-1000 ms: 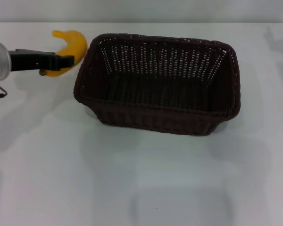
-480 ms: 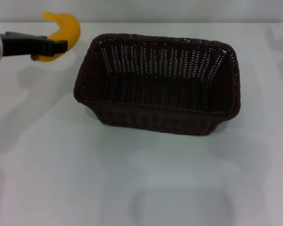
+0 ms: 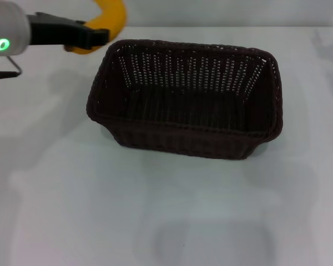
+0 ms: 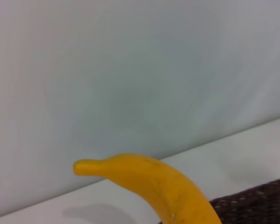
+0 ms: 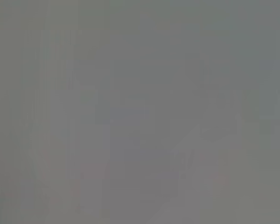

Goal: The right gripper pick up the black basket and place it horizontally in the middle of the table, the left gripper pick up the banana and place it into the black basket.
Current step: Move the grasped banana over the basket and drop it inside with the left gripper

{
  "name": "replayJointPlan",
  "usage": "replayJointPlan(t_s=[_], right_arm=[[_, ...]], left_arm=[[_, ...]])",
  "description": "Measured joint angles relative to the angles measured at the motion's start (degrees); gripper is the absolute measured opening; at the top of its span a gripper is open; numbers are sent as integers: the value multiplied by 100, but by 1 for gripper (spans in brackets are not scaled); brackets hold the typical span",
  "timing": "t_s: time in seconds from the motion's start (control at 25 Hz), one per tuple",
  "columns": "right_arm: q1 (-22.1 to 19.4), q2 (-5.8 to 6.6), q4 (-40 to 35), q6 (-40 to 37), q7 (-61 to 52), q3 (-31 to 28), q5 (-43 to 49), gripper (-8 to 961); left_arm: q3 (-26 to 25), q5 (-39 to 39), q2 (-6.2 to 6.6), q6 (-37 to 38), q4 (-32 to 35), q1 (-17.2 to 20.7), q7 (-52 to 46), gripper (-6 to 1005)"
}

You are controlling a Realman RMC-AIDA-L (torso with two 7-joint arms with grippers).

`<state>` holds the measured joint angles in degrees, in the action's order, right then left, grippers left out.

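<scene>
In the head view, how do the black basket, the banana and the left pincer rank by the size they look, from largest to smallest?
1. The black basket, by far the largest.
2 and 3. The banana and the left pincer: unsure. The pincer hides part of the banana, the picture's top edge crops it, and both are lifted nearer the camera.

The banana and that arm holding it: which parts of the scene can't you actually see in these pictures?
- Banana: head view's upper edge cuts off its upper part; the left gripper covers its lower part.
- Banana's far end: left wrist view's lower edge cuts it off.
- Black basket: only a corner shows in the left wrist view; in the head view its near wall hides part of the floor.
- Right gripper: not in any view; the right wrist view shows only featureless grey.
</scene>
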<state>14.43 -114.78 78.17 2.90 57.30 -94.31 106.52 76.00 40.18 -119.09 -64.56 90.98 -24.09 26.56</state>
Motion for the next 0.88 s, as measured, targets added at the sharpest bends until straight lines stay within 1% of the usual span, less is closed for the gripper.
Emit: replayJointPlan(t_s=[0.24, 0.44, 0.8, 0.88], right_arm=[[-2, 0, 32, 8, 0, 0, 0, 630], [-2, 0, 63, 3, 0, 0, 0, 629], [-7, 0, 76, -1, 0, 0, 0, 629], [-9, 0, 76, -1, 0, 0, 0, 629]], left_arm=[[546, -29, 0, -13, 242, -31, -331, 484], [758, -34, 0, -156, 568, -25, -644, 486], [1312, -38, 0, -100, 590, -60, -923, 489], [1357, -38, -1, -94, 590, -65, -938, 489]])
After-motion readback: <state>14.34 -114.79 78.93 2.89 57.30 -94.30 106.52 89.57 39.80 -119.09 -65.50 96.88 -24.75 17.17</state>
